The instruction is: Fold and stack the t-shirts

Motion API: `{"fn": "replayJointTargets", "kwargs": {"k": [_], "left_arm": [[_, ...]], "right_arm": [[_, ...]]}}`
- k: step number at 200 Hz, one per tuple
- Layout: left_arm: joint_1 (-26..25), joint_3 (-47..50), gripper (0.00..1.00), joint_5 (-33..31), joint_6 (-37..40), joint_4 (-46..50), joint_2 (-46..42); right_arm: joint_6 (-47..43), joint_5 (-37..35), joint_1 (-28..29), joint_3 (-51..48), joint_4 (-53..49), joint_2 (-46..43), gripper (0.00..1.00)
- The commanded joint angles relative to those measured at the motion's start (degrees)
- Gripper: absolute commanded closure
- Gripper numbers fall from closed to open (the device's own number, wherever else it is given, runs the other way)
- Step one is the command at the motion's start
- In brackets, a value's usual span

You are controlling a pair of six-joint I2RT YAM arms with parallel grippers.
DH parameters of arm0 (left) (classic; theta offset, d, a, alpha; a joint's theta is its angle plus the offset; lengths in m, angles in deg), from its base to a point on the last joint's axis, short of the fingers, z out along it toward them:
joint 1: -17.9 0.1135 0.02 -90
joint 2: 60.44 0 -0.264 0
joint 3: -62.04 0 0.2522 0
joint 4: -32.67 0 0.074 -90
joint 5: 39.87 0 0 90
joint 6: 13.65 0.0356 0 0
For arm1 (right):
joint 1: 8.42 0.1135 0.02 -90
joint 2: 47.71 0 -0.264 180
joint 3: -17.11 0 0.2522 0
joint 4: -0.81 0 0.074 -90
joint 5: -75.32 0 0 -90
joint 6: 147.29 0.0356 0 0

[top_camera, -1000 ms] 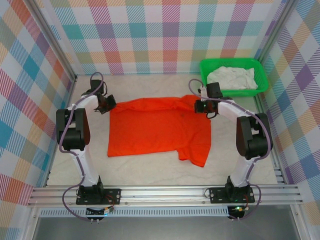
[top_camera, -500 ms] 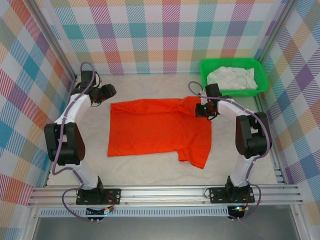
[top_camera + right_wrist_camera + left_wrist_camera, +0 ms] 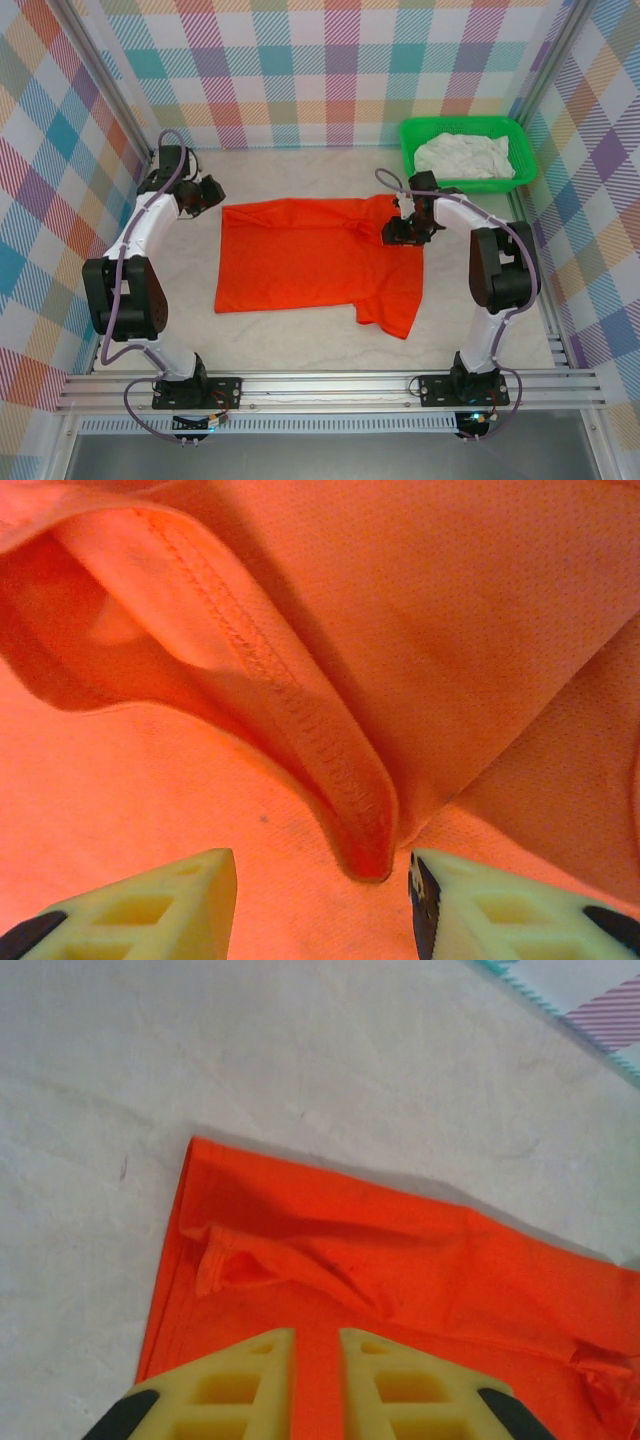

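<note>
Right gripper (image 3: 318,865) spread over the folded-in sleeve of the orange t-shirt (image 3: 300,260); left gripper (image 3: 317,1340) barely parted above its edge

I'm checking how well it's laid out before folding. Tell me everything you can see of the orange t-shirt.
The orange t-shirt is bright orange-red, fine-knit cloth with stitched hems. It lies spread mostly flat on the pale table, one short sleeve pointing toward the near edge at the right. Its far edge is rumpled. The right end effector is open over a raised stitched fold at the far right; the left end effector hangs by its far left corner.
</note>
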Motion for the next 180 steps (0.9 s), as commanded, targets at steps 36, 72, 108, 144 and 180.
{"fn": "replayJointTargets", "kwargs": {"k": [36, 72, 108, 144, 180], "left_arm": [[-1.9, 7.6, 0.89, -0.7, -2.8, 2.8, -10.4], [-2.6, 10.0, 0.89, -1.9, -2.9, 3.8, -13.9], [-2.7, 11.5, 0.9, -2.4, -2.7, 4.1, -14.5], [-2.9, 11.5, 0.93, -2.1, -2.8, 3.8, -14.1], [-3.3, 11.5, 0.94, -2.4, -2.7, 4.0, -14.1]], "right_arm": [[5.7, 7.8, 0.3, 16.3, -3.4, 6.0, 0.61], [9.4, 11.5, 0.4, 27.5, -4.3, 17.6, 0.79], [11.2, 14.7, 0.9, 33.3, -5.6, 24.7, 0.91], [11.2, 15.7, 2.3, 29.1, -3.9, 23.0, 0.95], [12.0, 15.7, 3.4, 21.5, -0.6, 18.5, 0.95]]}}
